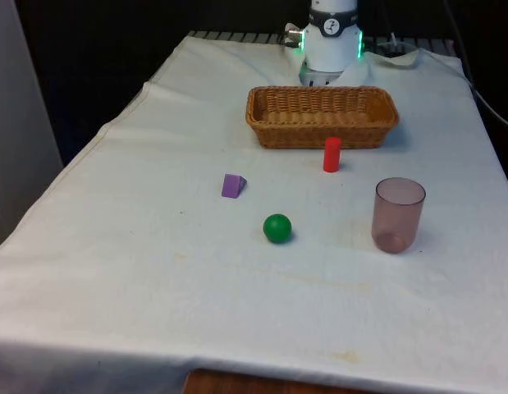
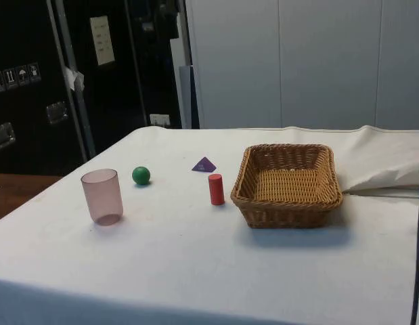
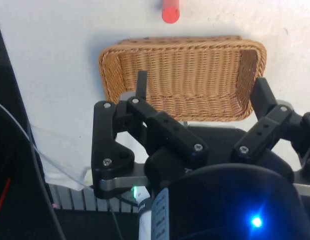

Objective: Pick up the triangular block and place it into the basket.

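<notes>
On the desk [image 1: 139,271], nothing has been grasped yet, so the reach toward the triangular block [image 1: 233,185] looks like the step in hand. That purple block lies at about seven o'clock from the basket [image 1: 321,116] in the front view, with a green ball [image 1: 277,227] at its five o'clock and a red cylinder [image 1: 331,154] at its two o'clock. Seen from the wrist, the tool [image 3: 200,95] hangs spread wide and empty above the basket, well apart from the block. Next it must travel out past the basket, descend, and straddle the block's sloped faces.

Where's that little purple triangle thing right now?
The purple triangular block lies on the white cloth towards the front view's left, apart from the green ball and wicker basket.
</notes>
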`<state>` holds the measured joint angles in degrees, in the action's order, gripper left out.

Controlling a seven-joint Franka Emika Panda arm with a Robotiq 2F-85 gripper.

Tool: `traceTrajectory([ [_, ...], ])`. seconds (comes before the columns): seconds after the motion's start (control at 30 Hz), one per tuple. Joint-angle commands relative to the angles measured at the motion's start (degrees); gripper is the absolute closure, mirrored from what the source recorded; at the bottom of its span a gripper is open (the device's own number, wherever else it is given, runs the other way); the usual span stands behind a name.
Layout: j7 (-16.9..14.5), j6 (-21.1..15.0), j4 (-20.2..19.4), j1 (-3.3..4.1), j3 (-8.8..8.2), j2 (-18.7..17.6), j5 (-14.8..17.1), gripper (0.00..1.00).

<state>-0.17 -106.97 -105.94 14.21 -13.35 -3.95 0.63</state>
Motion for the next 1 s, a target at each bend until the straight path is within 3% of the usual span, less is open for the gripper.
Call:
traceTrajectory([
  [0.0, 0.2, -0.3, 0.1, 0.00, 0.11, -0.3, 0.0, 0.00],
  [0.27, 2.7, -5.8, -2.0, 0.17, 0.92, -2.3, 0.1, 0.00],
  [0.3, 2.3, -4.8, -1.6, 0.11, 0.86, -2.3, 0.0, 0.00],
  [0.37, 3.0, -7.0, -2.8, 0.23, 1.03, -2.5, 0.1, 0.00],
  [0.6, 3.8, -9.9, -4.8, 0.11, 1.26, -3.4, 0.0, 0.00],
  [0.97, 2.9, -15.9, -9.2, -0.34, -0.29, -4.0, -1.0, 0.00],
])
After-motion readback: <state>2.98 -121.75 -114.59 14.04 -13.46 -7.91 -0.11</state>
